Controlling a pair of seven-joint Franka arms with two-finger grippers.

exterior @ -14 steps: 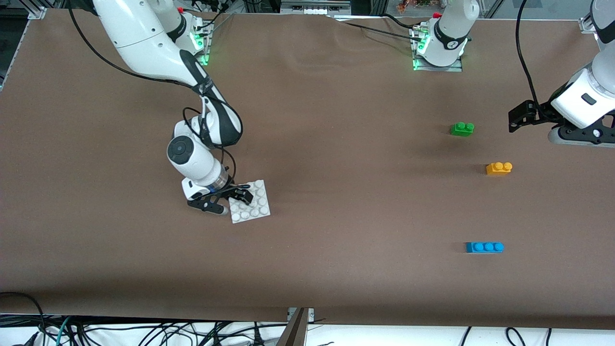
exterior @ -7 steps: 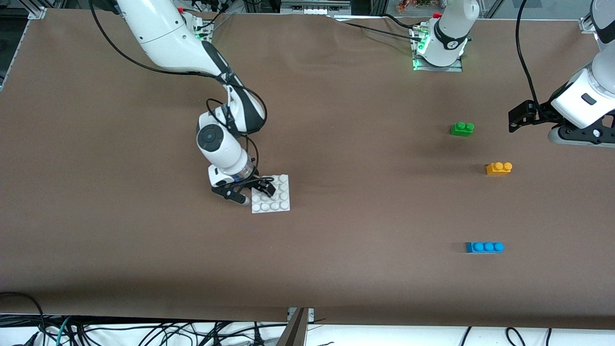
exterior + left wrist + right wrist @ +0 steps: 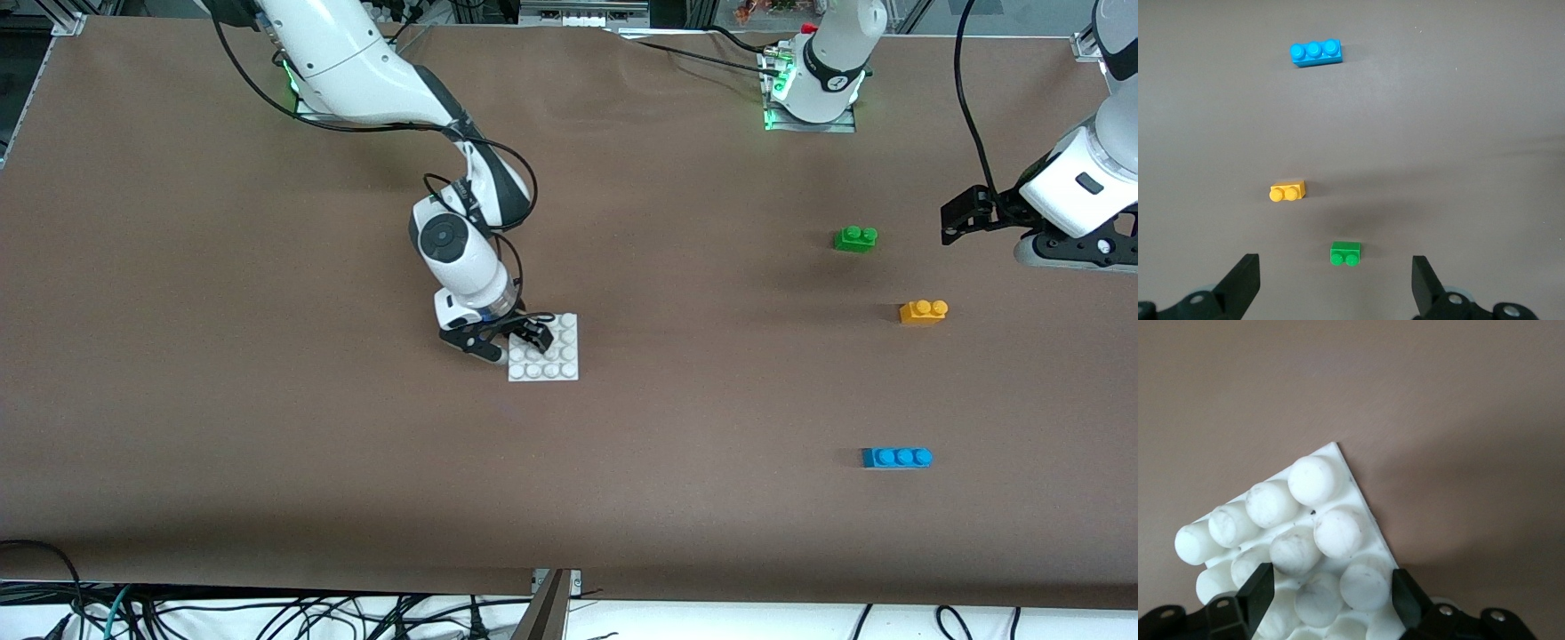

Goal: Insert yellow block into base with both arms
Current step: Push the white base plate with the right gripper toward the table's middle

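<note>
The white studded base [image 3: 556,360] [image 3: 1315,480] is near the middle of the table. My right gripper [image 3: 513,342] [image 3: 1331,587] is shut on its corner, with a finger on each side of the studs. I cannot tell whether the base rests on the cloth or hangs just above it. The yellow block [image 3: 923,311] [image 3: 1287,192] lies alone toward the left arm's end. My left gripper [image 3: 967,218] [image 3: 1335,272] hovers open and holds nothing, over the cloth just past the green brick toward the left arm's end.
A green two-stud brick [image 3: 855,238] [image 3: 1345,253] lies farther from the camera than the yellow block. A blue three-stud brick [image 3: 897,457] [image 3: 1315,52] lies nearer to the camera. Brown cloth covers the table, and cables hang below its near edge.
My right arm has carried the base toward the left arm's end of the table, and the base has turned squarer to the camera. The left arm and the bricks have not moved.
</note>
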